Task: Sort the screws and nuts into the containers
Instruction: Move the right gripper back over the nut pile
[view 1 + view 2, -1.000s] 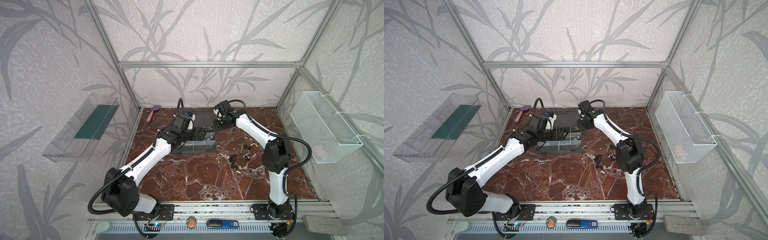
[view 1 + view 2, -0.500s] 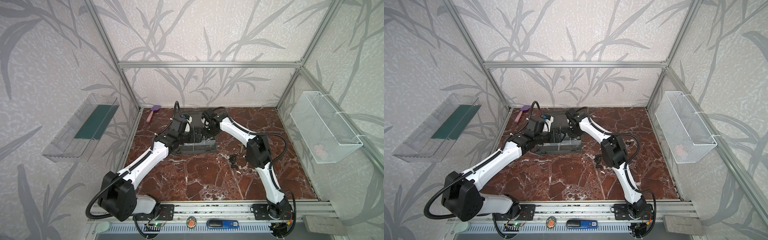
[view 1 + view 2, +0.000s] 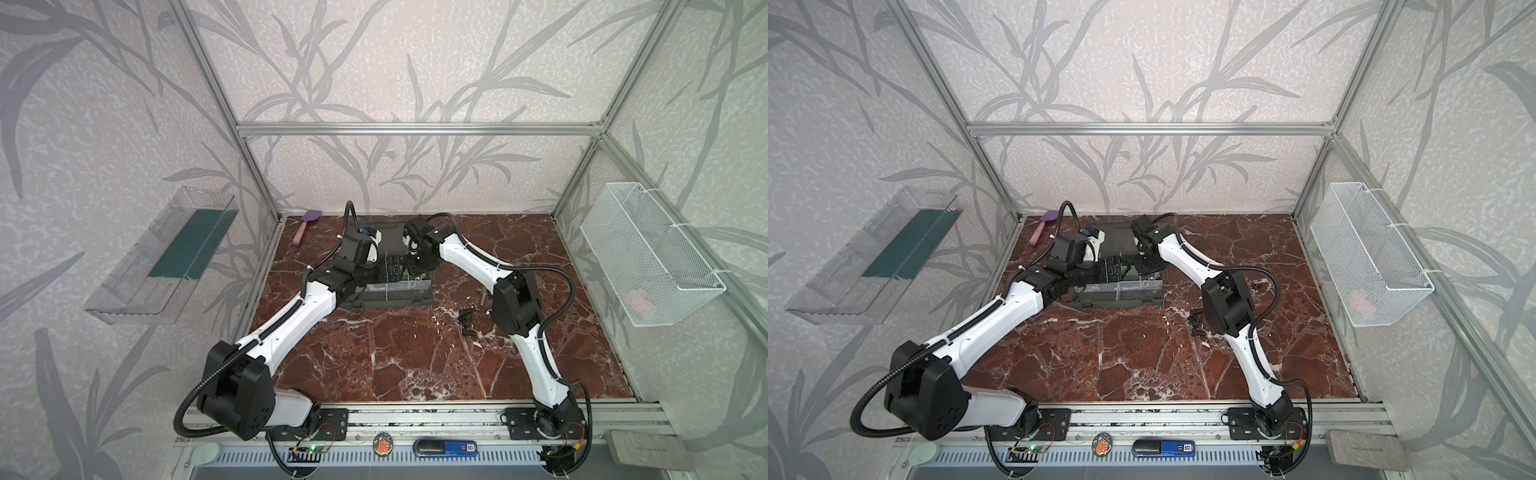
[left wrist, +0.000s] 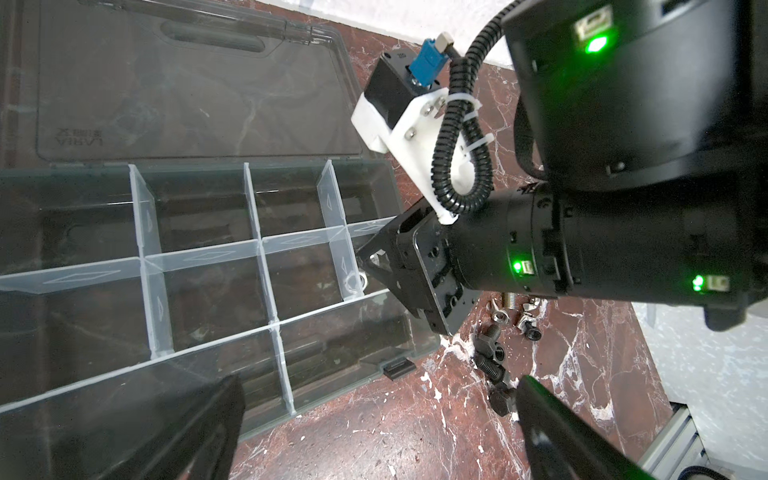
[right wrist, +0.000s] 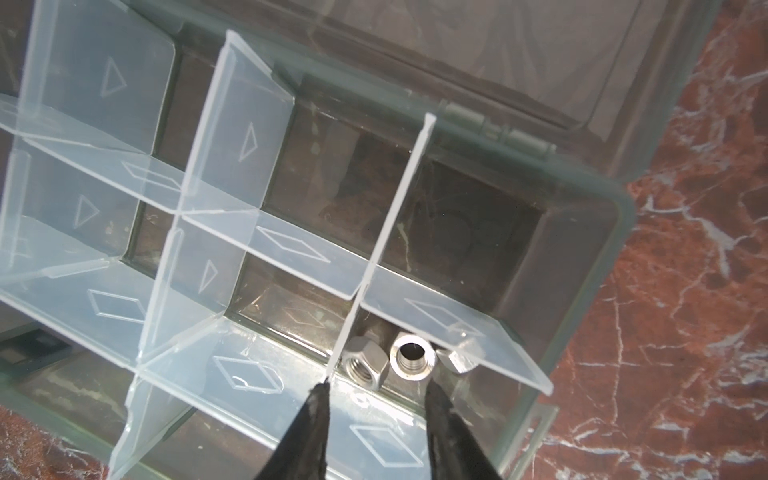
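- My right end effector [image 5: 376,401]: fingertips parted, gripping nothing, poised above an end compartment of the organizer case [image 5: 582,257].
- Three silver hex nuts [image 5: 412,357] sit there in a row, and the middle bore faces the wrist camera.
- My left end effector [image 4: 374,432]: spread wide, empty.
- In the top views the case's long axis runs left-right on the surface [image 3: 395,353], and its lid [image 4: 187,104] lies open toward the back wall.
- Loose screws and nuts [image 4: 492,357] lie beside its right end.

Bench [image 3: 415,357]: red-brown marble pattern.
Far left corner: purple-headed utensil [image 3: 305,226] with pink handle, lying flat.
Left wall: clear tray [image 3: 124,299], green base.
Right wall: white wire-mesh basket [image 3: 623,232], pinkish item [image 3: 638,298] inside.
Near rail: blue-and-black stick [image 3: 445,447].
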Controlling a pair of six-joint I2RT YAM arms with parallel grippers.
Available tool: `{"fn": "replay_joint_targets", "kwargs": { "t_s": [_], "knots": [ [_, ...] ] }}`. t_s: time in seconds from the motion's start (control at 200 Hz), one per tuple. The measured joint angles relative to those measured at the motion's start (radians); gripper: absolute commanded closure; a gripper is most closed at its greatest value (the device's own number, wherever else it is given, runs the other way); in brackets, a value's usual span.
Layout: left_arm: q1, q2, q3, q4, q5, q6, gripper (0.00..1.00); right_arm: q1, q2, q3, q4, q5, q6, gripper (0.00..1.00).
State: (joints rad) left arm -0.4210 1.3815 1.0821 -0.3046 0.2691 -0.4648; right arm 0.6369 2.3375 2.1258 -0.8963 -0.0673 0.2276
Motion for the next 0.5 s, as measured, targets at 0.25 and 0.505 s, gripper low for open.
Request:
{"fn": "replay_joint_targets", "kwargs": {
  "t_s": [0.25,0.505],
  "knots": [
    [0.005,0.000,0.000,0.007,0.011,-0.002,0.01,0.000,0.000,0.005,-0.014,0.021,-0.011,0.57],
    [0.005,0.000,-0.012,0.035,0.026,-0.004,0.01,-0.024,-0.066,-0.074,-0.008,0.050,-0.023,0.56]
  ]
}}
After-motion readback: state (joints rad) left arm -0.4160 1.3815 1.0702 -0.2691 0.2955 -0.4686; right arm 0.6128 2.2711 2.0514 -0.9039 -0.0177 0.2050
